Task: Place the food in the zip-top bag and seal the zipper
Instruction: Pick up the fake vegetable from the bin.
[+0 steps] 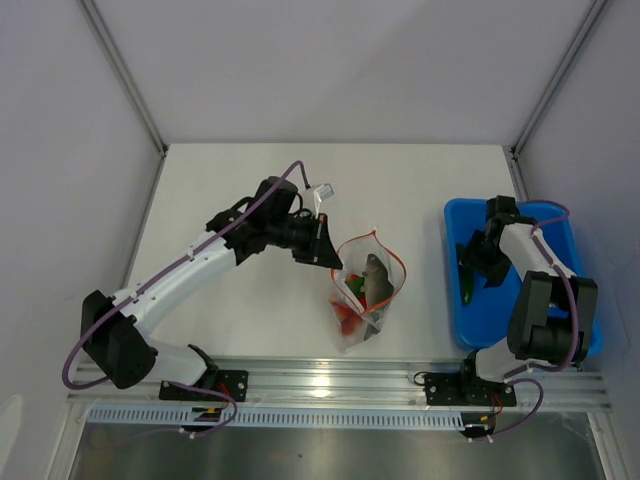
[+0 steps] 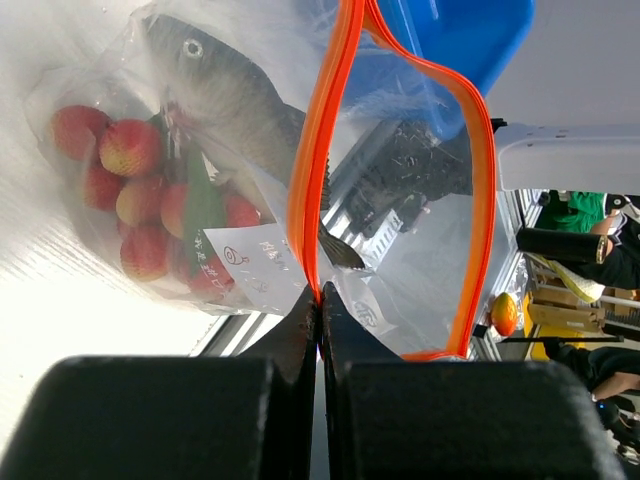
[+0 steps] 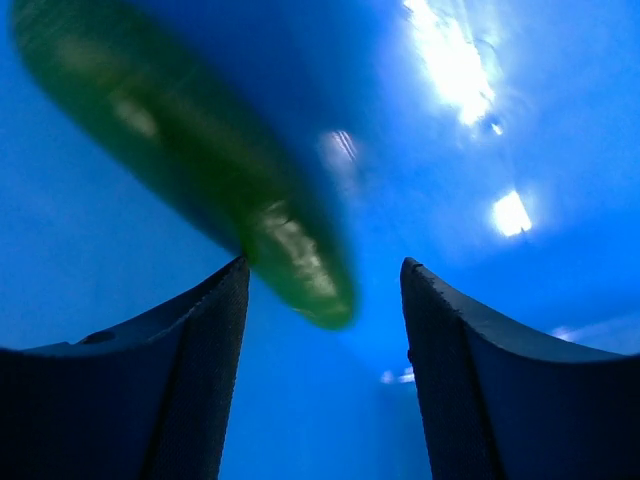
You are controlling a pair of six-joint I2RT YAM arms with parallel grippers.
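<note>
The clear zip-top bag (image 1: 366,292) lies mid-table with its orange-red zipper (image 2: 318,170) gaping open. Inside it are the red lychees with green leaves and a grey toy fish (image 2: 235,100). My left gripper (image 2: 320,292) is shut on the bag's mouth edge at the zipper; it also shows in the top view (image 1: 328,250). My right gripper (image 3: 325,270) is open, low inside the blue bin (image 1: 455,290); it also shows in the top view (image 1: 482,262). The long green pepper (image 3: 200,170) lies just ahead of its fingertips, nearest the left finger. The yellow-orange pepper is out of view.
The blue bin stands at the table's right edge, by the right arm's base. An aluminium rail (image 1: 330,380) runs along the near edge. White walls enclose the table on three sides.
</note>
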